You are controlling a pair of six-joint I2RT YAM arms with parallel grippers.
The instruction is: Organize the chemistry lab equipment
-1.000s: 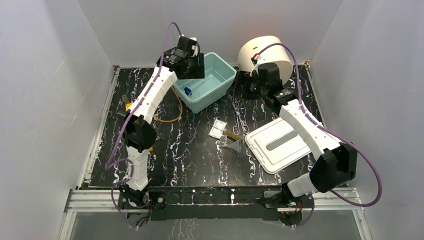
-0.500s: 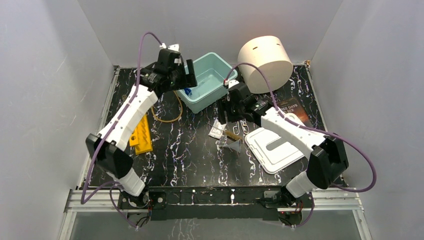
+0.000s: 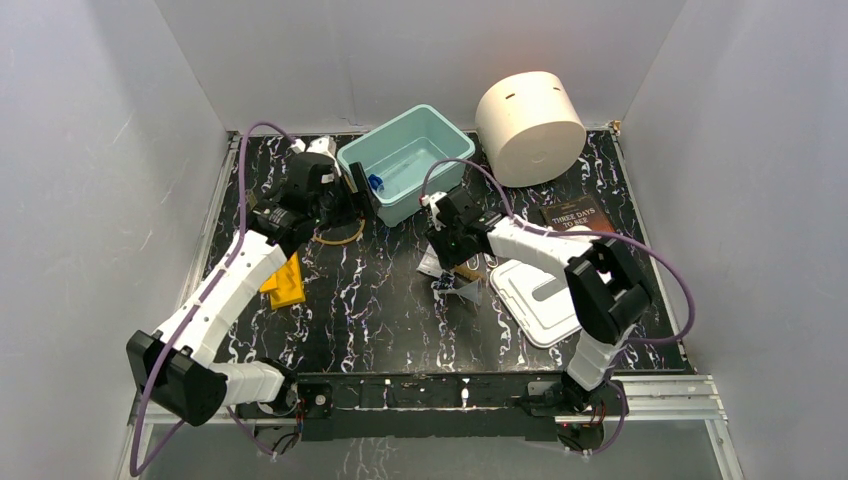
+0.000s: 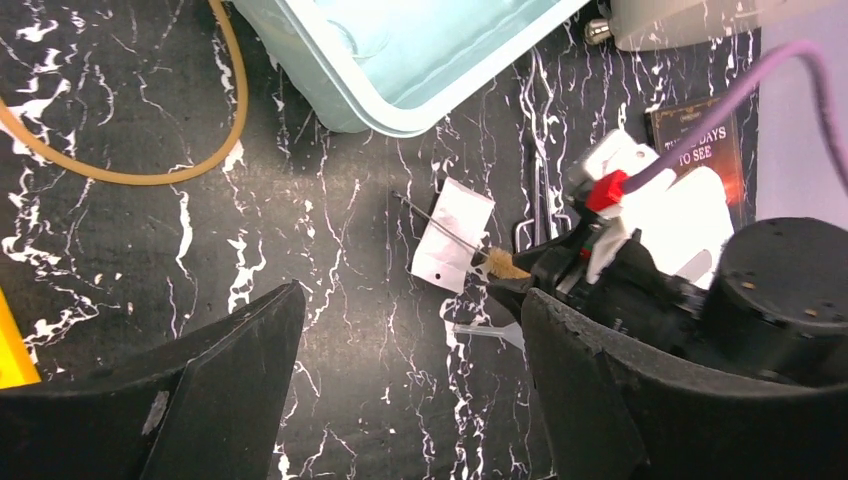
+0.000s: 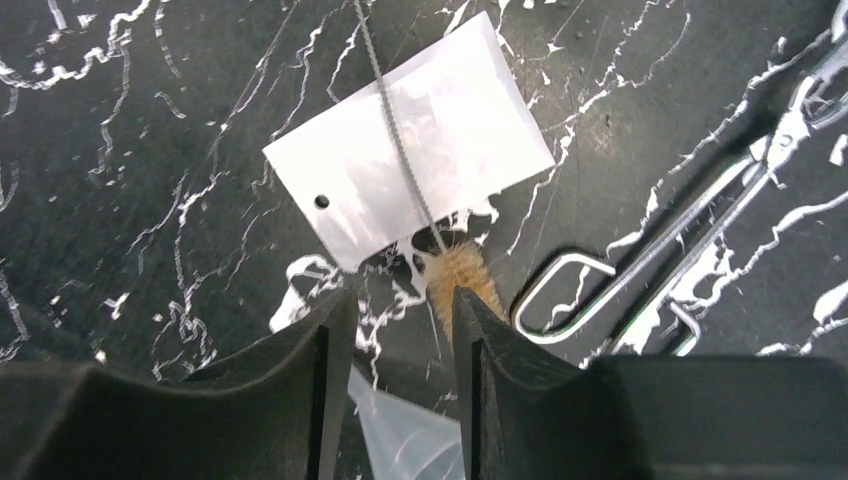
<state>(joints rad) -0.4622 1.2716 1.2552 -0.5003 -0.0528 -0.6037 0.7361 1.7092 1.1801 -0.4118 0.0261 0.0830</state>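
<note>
A blue-capped tube point(image 3: 376, 184) lies in the teal bin point(image 3: 440, 150). Amber tubing point(image 3: 340, 237) loops on the table left of the bin and also shows in the left wrist view point(image 4: 150, 175). A clear flat packet point(image 5: 410, 190), a brush point(image 5: 462, 275) with a wire stem and tan bristles, and a clear funnel point(image 5: 415, 440) lie mid-table. My right gripper point(image 5: 397, 300) is open, low over the funnel's stem, with its right finger beside the bristles. My left gripper point(image 4: 412, 295) is open and empty, raised between tubing and bin. I cannot make out the beaker.
A big cream cylinder point(image 3: 530, 113) stands at the back right. A dark book point(image 3: 580, 215) and a white lid point(image 3: 545, 290) lie right of the packet. Metal tongs point(image 5: 680, 235) lie beside the brush. A yellow rack point(image 3: 285, 280) sits at the left.
My left gripper has pulled back from above the bin toward the near left. My right gripper has swung from beside the cylinder down to the packet, brush and funnel.
</note>
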